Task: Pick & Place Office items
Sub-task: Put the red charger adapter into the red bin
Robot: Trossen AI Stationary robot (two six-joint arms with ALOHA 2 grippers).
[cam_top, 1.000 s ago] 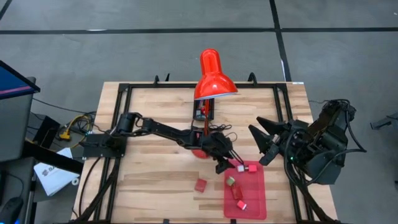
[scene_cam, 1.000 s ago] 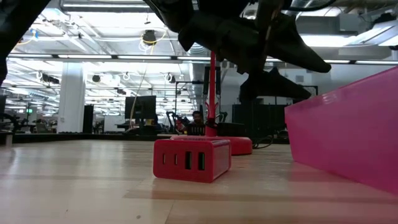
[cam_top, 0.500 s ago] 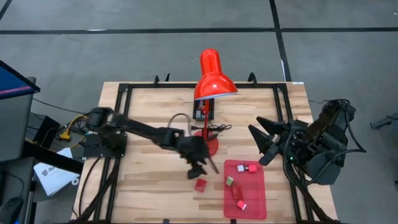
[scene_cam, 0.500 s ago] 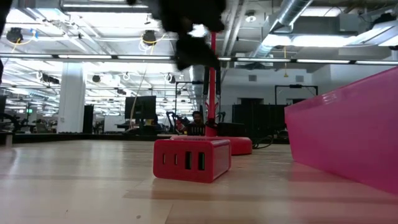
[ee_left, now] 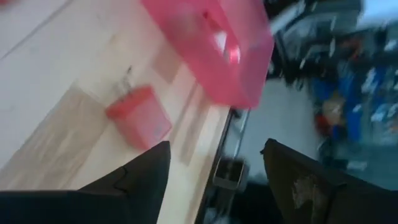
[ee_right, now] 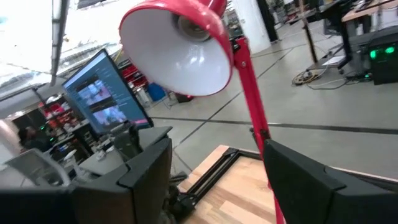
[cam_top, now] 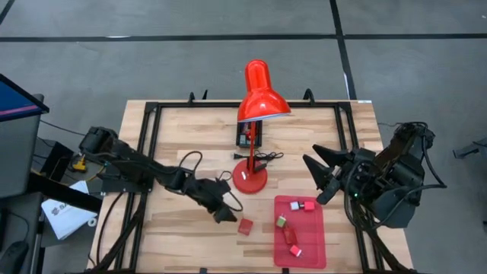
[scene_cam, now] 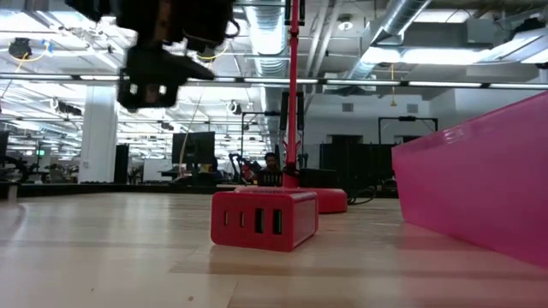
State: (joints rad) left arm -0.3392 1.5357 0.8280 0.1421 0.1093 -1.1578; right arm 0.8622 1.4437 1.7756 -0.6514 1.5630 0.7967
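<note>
A red block with a row of ports [cam_top: 245, 226] [scene_cam: 265, 220] [ee_left: 138, 115] rests flat on the wood just left of the pink tray [cam_top: 314, 255] [scene_cam: 479, 184] [ee_left: 211, 46]. Several small pieces lie in the tray: a white-pink one [cam_top: 294, 205], a red one [cam_top: 309, 205], a green one [cam_top: 281, 221], and two more red ones nearer. My left gripper [cam_top: 226, 213] [scene_cam: 154, 73] [ee_left: 217, 180] hovers open above the table, left of the red block. My right gripper [cam_top: 319, 179] [ee_right: 217, 186] waits open at the table's right side.
The tall red desk lamp [cam_top: 259, 95] [ee_right: 180, 50] stands mid-table; its round base [cam_top: 249, 181] [scene_cam: 321, 199] sits just beyond the block, and its cord trails on the wood. A black frame [cam_top: 152, 114] rims the table. Bare wood lies left and near of the block.
My left gripper has drawn back from the tray's far left corner toward the table's left and near edge, passing the lamp base, and now hovers left of the red block. The pieces in the tray and the block have stayed put.
</note>
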